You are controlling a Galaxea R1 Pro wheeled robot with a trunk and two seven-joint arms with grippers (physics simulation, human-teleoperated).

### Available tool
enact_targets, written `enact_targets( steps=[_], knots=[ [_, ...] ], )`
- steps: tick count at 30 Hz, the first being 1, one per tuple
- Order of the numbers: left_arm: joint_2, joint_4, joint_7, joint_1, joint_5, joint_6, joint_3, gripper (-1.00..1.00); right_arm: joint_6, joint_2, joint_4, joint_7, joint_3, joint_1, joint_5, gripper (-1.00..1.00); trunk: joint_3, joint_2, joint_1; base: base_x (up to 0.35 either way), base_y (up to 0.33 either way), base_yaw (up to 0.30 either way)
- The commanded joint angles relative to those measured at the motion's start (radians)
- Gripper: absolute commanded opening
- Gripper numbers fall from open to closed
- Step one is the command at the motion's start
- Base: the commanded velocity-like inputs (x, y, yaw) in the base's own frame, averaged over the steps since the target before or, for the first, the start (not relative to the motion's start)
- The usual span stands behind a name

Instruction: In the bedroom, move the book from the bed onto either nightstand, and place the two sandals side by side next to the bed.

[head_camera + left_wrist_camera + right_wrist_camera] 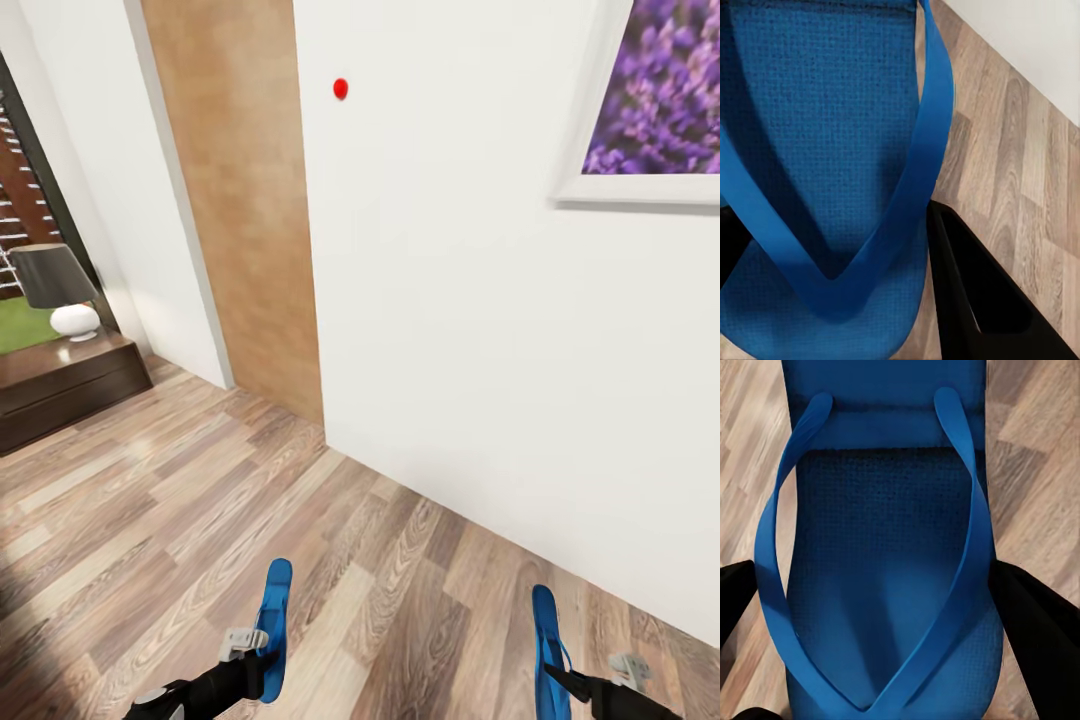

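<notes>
Probably a home: plank floor (150,520), framed picture (655,100), table lamp (60,290).

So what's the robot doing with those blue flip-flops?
It is carrying them, one in each gripper. The left gripper is shut on the left sandal, and the right gripper is shut on the right sandal, both held up above the wood floor. The robot faces a white wall with a purple flower picture. A lamp stands on a dark low cabinet off to the left.
</notes>
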Motion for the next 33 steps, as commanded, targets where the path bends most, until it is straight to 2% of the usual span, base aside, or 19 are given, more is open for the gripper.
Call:
enact_targets(
  steps=[1, 15, 21, 33],
  knots=[
    [0.0, 0.002, -0.005, -0.001, -0.002, -0.004, 0.004, -1.0, 0.001, 0.0, 0.0, 0.003, 0.001, 0.0, -0.006, -1.0, -0.001, 0.0, 0.0, 0.312, -0.067, 0.2],
    [0.0, 0.001, -0.005, -0.001, -0.002, -0.004, 0.004, -1.0, 0.001, 0.0, 0.001, 0.003, 0.001, 0.0, -0.006, -1.0, -0.001, 0.0, 0.0, 0.312, -0.068, 0.046],
    [0.0, 0.001, -0.006, -0.001, -0.002, -0.004, 0.004, -1.0, 0.001, 0.0, 0.001, 0.003, 0.001, 0.0, -0.006, -1.0, -0.001, 0.0, 0.0, 0.312, -0.067, 0.185],
    [0.0, 0.001, -0.006, -0.001, -0.001, -0.004, 0.004, -1.0, 0.001, 0.0, 0.0, 0.003, 0.001, 0.0, -0.006, -1.0, -0.001, 0.0, 0.0, 0.309, -0.032, 0.069]
  ],
)
